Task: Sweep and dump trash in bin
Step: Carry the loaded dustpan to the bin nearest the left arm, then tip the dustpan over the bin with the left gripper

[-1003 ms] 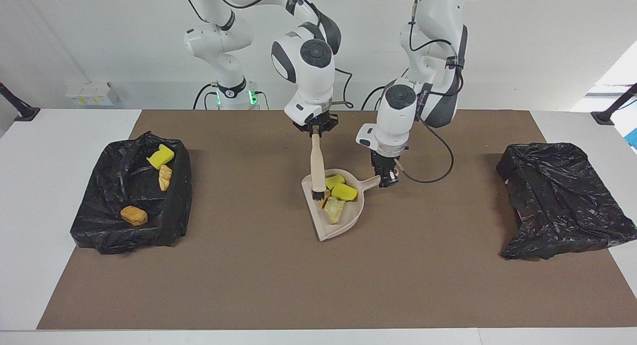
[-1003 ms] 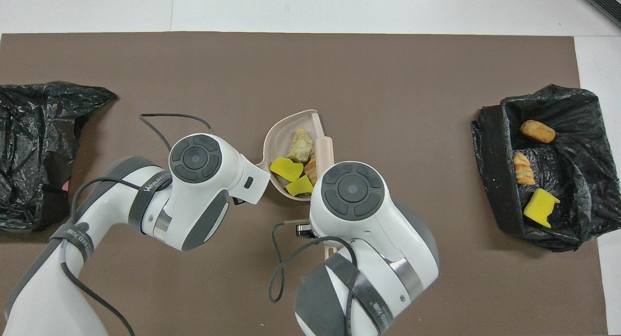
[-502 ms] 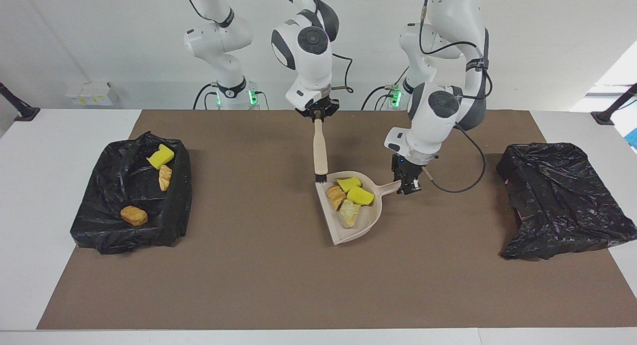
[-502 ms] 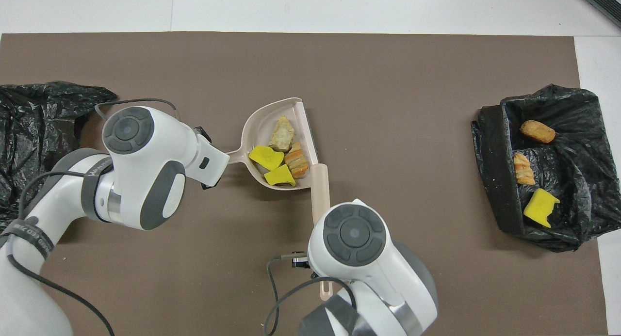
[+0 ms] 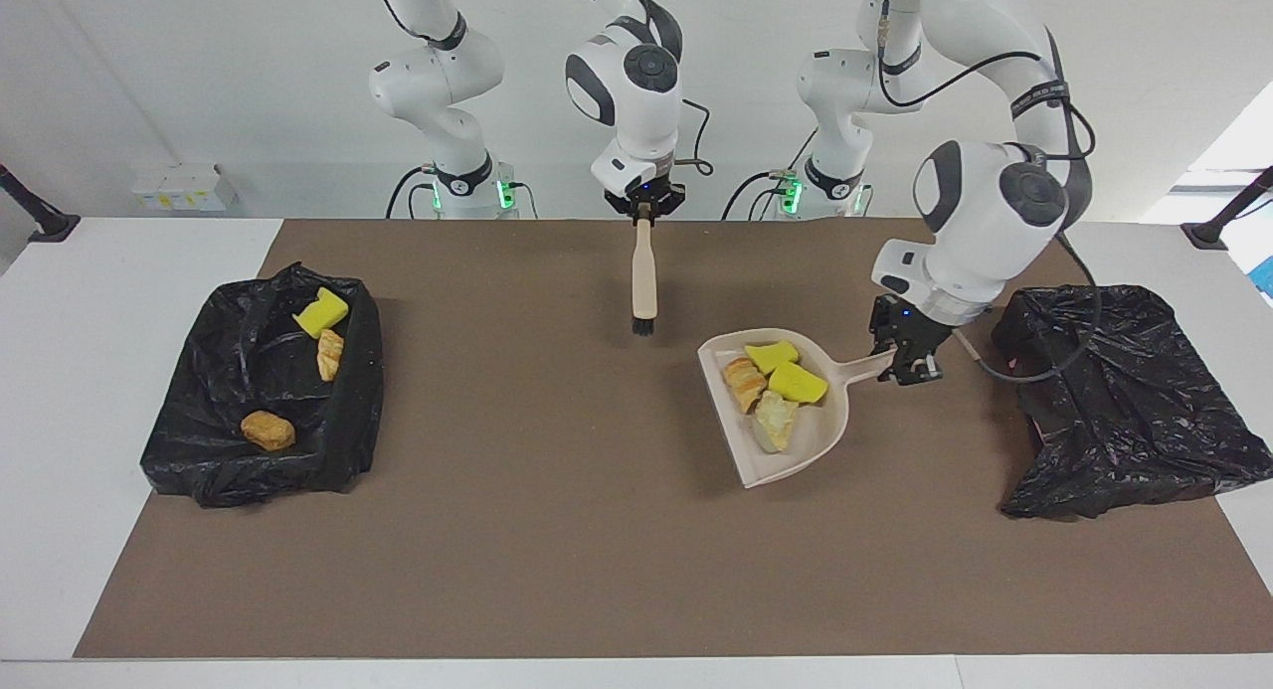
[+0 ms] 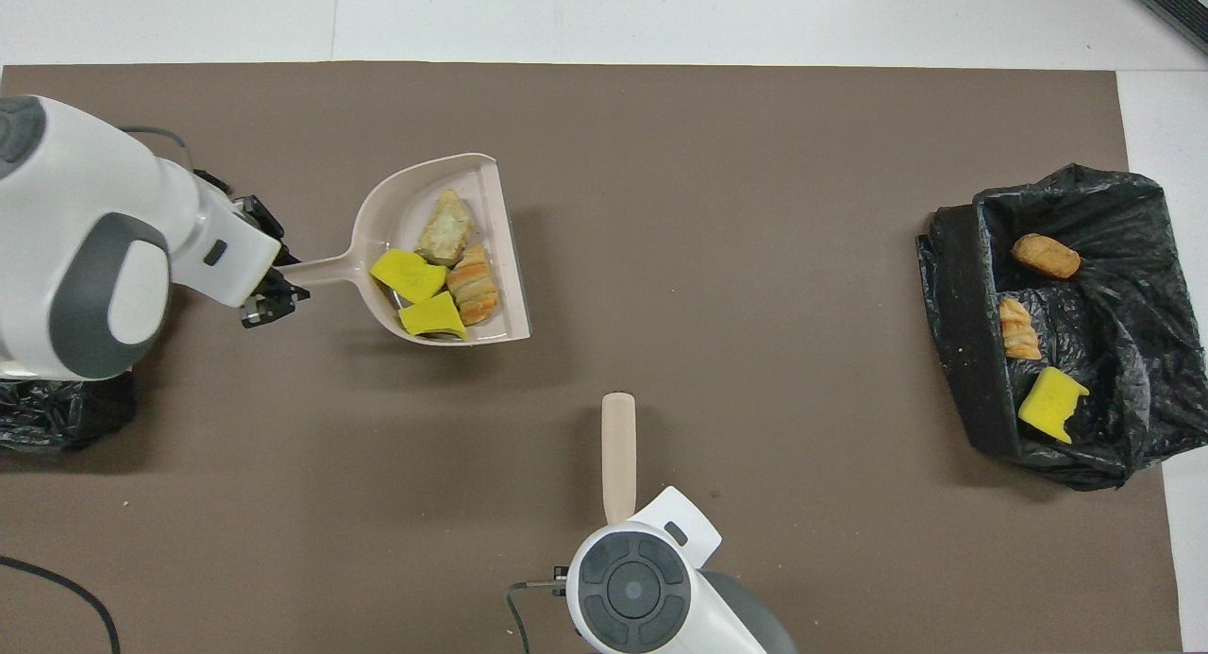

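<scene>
Left gripper (image 5: 907, 363) clamps the dustpan (image 5: 796, 440) handle, now carried toward the closed bag (image 5: 1124, 401), four scraps (image 5: 771, 386) aboard; right gripper (image 5: 643, 210) grips the brush (image 5: 642, 281), pulled back.

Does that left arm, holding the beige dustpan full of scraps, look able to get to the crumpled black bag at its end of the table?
Probably yes. The left gripper, shut on the beige dustpan handle, hangs beside the crumpled black bag, with only bare brown mat between them. The right gripper holds its brush well clear.
</scene>
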Tool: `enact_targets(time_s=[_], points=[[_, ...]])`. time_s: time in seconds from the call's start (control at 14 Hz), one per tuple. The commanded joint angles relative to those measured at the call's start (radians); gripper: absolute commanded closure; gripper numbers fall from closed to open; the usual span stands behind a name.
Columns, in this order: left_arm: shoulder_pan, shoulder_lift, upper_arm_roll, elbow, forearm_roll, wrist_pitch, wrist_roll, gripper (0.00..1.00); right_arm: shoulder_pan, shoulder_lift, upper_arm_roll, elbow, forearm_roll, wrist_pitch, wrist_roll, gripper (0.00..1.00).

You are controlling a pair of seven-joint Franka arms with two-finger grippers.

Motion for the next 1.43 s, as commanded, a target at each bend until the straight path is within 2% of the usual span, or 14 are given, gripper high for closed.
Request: enact_targets(time_s=[0.0, 0.14, 0.43, 0.57, 0.79, 1.0, 1.22, 1.36], points=[[0.101, -0.008, -0.002, 0.097, -0.024, -0.124, 0.141, 1.0, 0.009, -0.039, 0.0, -0.057, 0.06, 0.036, 0.01, 1.0], [0.164, 0.003, -0.002, 0.161, -0.019, -0.195, 0.195, 1.0, 0.01, -0.048, 0.0, -0.083, 0.06, 0.068, -0.004, 1.0], [0.307, 0.026, -0.001, 0.198, -0.014, -0.18, 0.323, 1.0, 0.045, -0.047, 0.001, -0.135, 0.061, 0.133, -0.013, 1.0], [0.391, 0.037, -0.001, 0.22, -0.005, -0.184, 0.42, 1.0, 0.044, -0.048, 0.0, -0.149, 0.061, 0.134, -0.077, 1.0], [0.509, 0.05, 0.001, 0.267, 0.076, -0.206, 0.587, 1.0, 0.033, -0.062, 0.0, -0.18, 0.061, 0.127, -0.11, 1.0], [0.597, 0.082, -0.001, 0.339, 0.154, -0.212, 0.611, 1.0, 0.022, -0.06, -0.002, -0.183, 0.098, 0.131, -0.105, 1.0], [0.597, 0.093, -0.002, 0.352, 0.321, -0.113, 0.635, 1.0, 0.018, -0.05, -0.002, -0.184, 0.112, 0.142, -0.105, 1.0], [0.605, 0.078, 0.001, 0.297, 0.346, -0.019, 0.623, 1.0, 0.018, -0.048, -0.002, -0.184, 0.114, 0.144, -0.11, 0.88]])
